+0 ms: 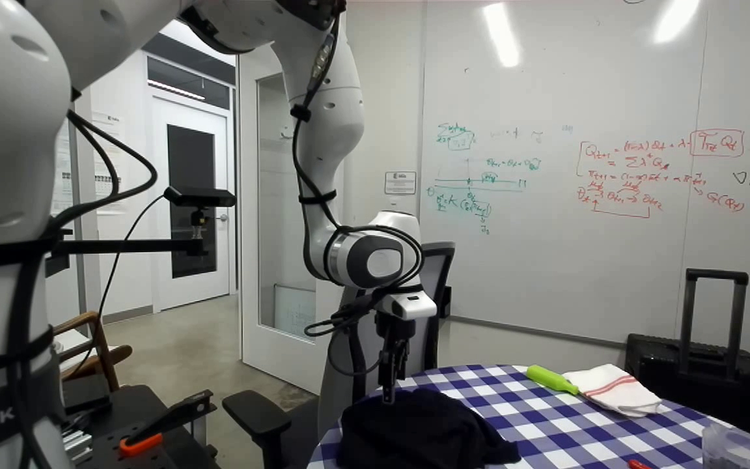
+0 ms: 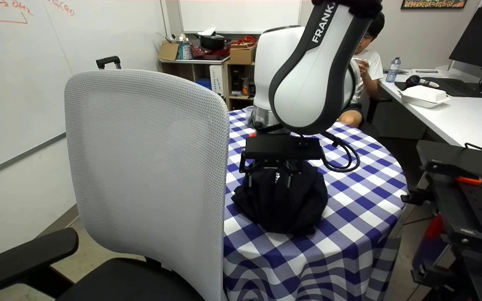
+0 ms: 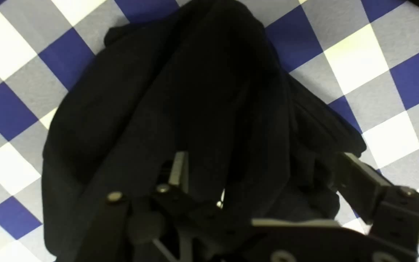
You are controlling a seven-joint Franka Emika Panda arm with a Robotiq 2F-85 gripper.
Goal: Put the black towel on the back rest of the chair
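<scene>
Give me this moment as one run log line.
gripper: open, over black towel, contact unclear | black towel: bunched on checkered tablecloth | chair back rest: nothing draped on it | placing: not yet done

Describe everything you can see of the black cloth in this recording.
The black cloth looks like soft, matte fabric, bunched into a rounded, creased heap with deep folds and loose ends spreading at its edges. A small white marking shows on it in an exterior view. It rests on the blue-and-white checked tablecloth, near the edge where that drapes down. The open gripper points down over it; whether they touch cannot be told.
</scene>
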